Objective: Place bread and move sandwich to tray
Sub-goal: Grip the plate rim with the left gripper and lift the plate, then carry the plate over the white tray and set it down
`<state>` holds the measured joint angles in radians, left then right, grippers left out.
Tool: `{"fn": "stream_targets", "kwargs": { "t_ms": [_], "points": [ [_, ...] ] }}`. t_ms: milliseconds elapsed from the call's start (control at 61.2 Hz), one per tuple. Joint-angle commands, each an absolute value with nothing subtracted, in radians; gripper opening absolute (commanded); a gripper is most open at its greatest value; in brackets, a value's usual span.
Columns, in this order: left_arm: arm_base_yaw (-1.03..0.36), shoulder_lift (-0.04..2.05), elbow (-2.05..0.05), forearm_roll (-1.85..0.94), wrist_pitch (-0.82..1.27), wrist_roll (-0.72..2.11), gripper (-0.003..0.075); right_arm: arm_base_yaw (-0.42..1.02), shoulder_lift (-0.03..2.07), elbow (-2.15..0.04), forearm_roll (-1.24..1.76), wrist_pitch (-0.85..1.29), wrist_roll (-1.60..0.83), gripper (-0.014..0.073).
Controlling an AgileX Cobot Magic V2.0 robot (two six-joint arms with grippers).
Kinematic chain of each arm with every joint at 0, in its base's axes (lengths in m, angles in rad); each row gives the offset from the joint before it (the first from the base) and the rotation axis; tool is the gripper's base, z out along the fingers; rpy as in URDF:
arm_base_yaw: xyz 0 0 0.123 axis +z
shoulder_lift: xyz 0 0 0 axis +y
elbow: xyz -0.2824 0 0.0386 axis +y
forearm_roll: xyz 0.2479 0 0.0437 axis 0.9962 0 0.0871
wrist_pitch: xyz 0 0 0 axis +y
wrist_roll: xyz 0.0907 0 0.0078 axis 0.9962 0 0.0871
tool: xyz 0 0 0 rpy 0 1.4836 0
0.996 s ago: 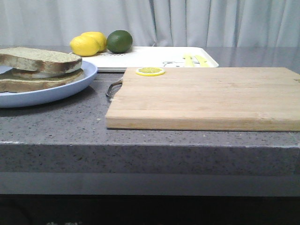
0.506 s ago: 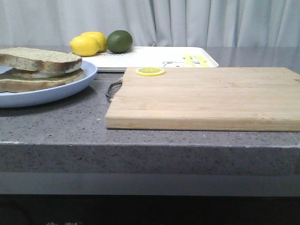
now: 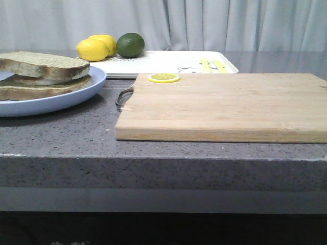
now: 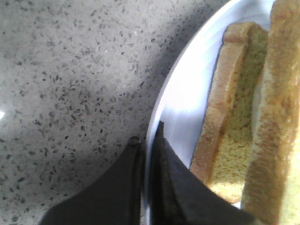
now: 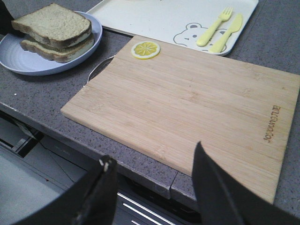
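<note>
The sandwich [image 3: 41, 76] lies on a pale blue plate [image 3: 76, 94] at the table's left. The plain bread [image 3: 43, 62] lies on top of the stack, with a white egg edge under it. In the left wrist view my left gripper [image 4: 147, 133] is shut on the plate's rim [image 4: 187, 93], one finger outside and one inside, beside the bread slices [image 4: 234, 117]. The white tray [image 3: 168, 61] lies at the back behind the board. My right gripper [image 5: 153, 154] is open and empty above the table's front edge. Neither gripper shows in the front view.
A wooden cutting board [image 3: 225, 104] with a metal handle fills the middle and right, right of the plate and in front of the tray. A lemon slice [image 3: 163, 77] lies on its far left corner. Two lemons [image 3: 94, 48] and a lime [image 3: 130, 45] sit at the tray's left end.
</note>
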<state>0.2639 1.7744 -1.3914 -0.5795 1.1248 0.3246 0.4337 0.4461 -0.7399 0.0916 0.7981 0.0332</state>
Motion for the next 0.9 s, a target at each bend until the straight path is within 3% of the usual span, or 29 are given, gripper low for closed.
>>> {"fn": "stream_targets", "kwargs": {
  "t_ms": [0, 392, 555, 882],
  "points": [
    [0.259, 1.731, -1.453, -0.698, 1.125, 0.345, -0.002, 0.43, 0.45, -0.765, 0.088, 0.722, 0.031, 0.0394],
    [0.216, 1.731, -1.656, -0.927, 1.103, 0.336, -0.002, 0.43, 0.45, -0.765, 0.088, 0.722, 0.031, 0.0394],
    [0.147, 1.744, -1.681, -0.928, 0.991, 0.25, -0.002, 0.43, 0.45, -0.765, 0.088, 0.722, 0.031, 0.0394],
    [0.053, 1.92, -1.863, -0.885, 1.009, 0.079, -0.002, 0.43, 0.45, -0.765, 0.088, 0.723, 0.031, 0.0394]
  ]
}}
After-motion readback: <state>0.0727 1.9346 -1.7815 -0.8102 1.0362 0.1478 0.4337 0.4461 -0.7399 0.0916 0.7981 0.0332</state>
